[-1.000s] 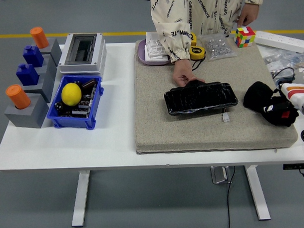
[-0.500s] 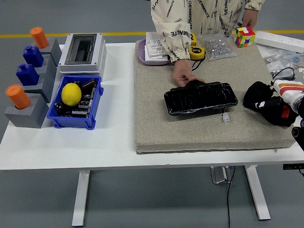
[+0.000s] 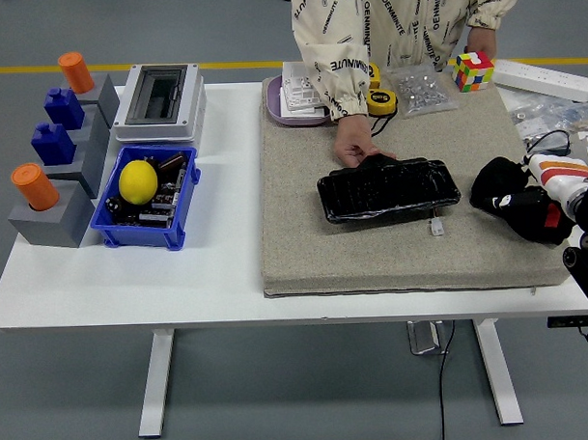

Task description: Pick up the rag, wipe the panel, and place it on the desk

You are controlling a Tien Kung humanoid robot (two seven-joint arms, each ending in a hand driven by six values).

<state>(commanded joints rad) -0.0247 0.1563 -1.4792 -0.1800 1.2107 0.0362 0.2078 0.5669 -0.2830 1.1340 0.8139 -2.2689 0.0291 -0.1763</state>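
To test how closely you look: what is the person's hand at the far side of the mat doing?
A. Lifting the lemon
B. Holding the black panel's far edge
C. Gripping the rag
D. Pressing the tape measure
B: the person's hand rests on the far edge of the black panel, steadying it on the mat.

The robot's right hand [image 3: 533,215] is black (white wrist, orange-red stripes).

The right hand [image 3: 528,215] has moved left onto the black rag [image 3: 497,182].
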